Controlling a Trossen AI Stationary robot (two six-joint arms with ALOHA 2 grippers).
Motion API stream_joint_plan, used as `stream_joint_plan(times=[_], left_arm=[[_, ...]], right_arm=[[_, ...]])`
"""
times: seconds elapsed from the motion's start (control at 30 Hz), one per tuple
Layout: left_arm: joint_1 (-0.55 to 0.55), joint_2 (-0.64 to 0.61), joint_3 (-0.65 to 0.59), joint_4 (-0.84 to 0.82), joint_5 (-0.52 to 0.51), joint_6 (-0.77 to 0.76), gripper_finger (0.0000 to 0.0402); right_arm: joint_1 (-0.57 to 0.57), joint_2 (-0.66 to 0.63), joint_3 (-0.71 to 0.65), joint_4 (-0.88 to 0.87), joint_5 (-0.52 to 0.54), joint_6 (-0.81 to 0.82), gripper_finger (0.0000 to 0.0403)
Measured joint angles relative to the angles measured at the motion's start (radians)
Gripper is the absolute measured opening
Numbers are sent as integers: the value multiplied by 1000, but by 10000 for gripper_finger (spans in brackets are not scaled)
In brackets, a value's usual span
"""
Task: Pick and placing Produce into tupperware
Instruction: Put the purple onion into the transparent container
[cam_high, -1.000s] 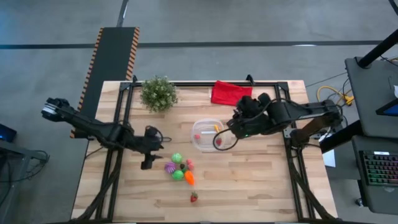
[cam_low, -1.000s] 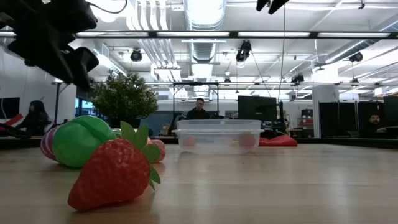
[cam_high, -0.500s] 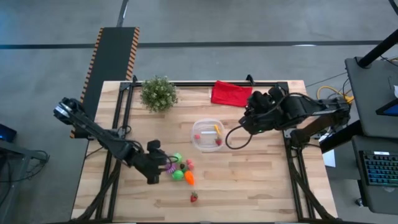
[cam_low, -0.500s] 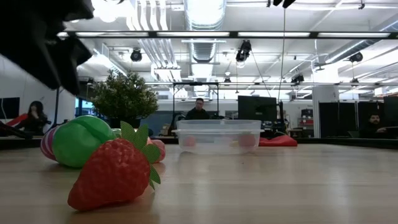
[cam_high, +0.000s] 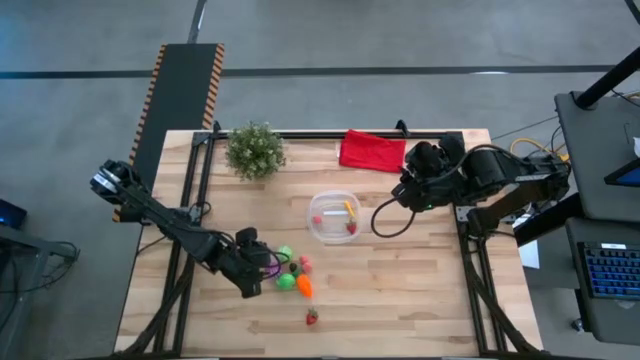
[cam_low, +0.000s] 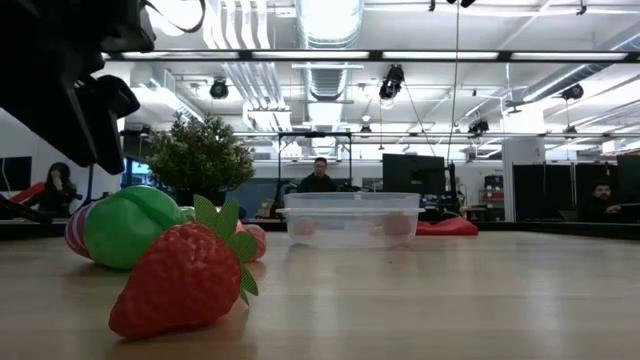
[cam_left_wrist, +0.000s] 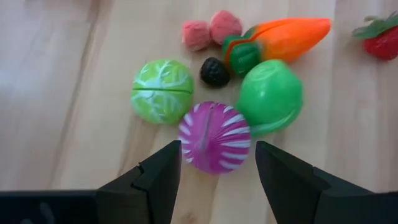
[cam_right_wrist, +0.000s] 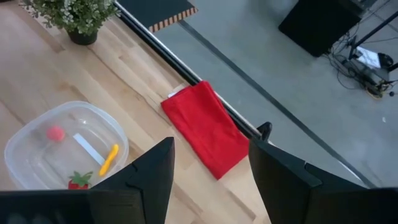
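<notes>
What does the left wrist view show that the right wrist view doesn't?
Only the left wrist view: the loose toy produce on the table, a purple striped piece between the left arm's open fingers, with a green cabbage, a green fruit, a carrot and a strawberry beyond it.

Only the right wrist view: the container holding four small pieces, the red cloth, the potted plant and the right arm's open fingers.

Both: the wooden table.

floor (cam_high: 400, 40): grey concrete | ceiling (cam_low: 330, 30): exposed ducts, strip lights | desk (cam_high: 600, 150): dark, right of table
</notes>
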Motion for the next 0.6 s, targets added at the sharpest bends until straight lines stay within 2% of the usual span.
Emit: stream_joint_plan(times=[0.33,0.47,0.6], left_arm=[[13,-8,5,0,17,-38,192],[55,9,2,-31,104,-154,196],[80,11,-3,-42,137,-136,222]], right_arm=[[-1,0,-45,0,19,4,199],[-2,0,-67,0,19,31,199],[-2,0,-74,0,19,43,199]])
